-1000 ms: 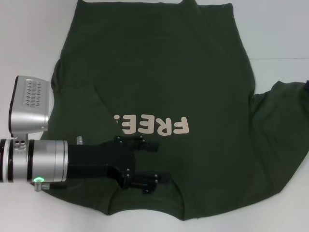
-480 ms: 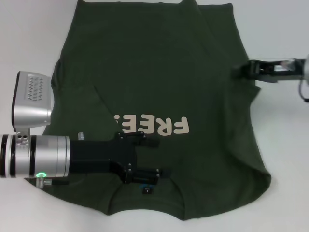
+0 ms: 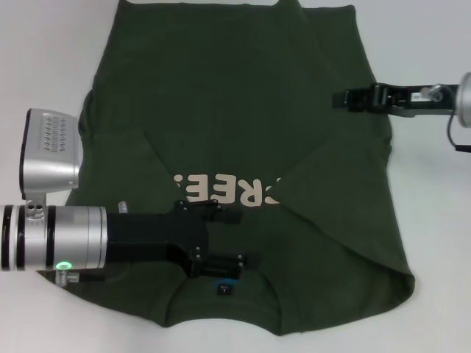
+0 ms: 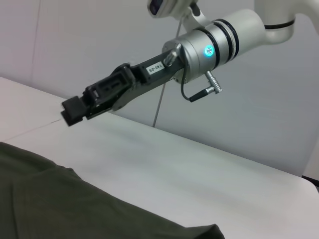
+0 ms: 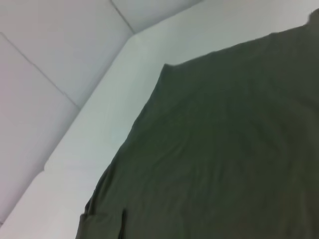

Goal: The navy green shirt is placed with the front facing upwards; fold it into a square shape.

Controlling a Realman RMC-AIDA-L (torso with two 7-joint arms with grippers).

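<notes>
The navy green shirt (image 3: 235, 110) lies flat on the white table, its cream lettering (image 3: 221, 191) upside down to me. A small black neck label (image 3: 223, 288) sits near the near edge. The shirt's right side is folded inward, and the flap covers the right end of the lettering. My left gripper (image 3: 224, 239) rests open over the shirt between the lettering and the label, with only cloth under its fingers. My right gripper (image 3: 340, 98) hovers over the shirt's right part. In the left wrist view the right gripper (image 4: 74, 110) is in the air, partly open and holding nothing.
Bare white table (image 3: 44, 59) shows to the left and right of the shirt. The left wrist view shows shirt cloth (image 4: 60, 209) low in the picture, with table beyond it. The right wrist view shows shirt cloth (image 5: 224, 149), white table and a pale wall.
The right sleeve, spread out to the right a second ago, now lies folded over the shirt and hides part of the first letter. The right gripper came into view and moved leftward. The left arm barely moved.
</notes>
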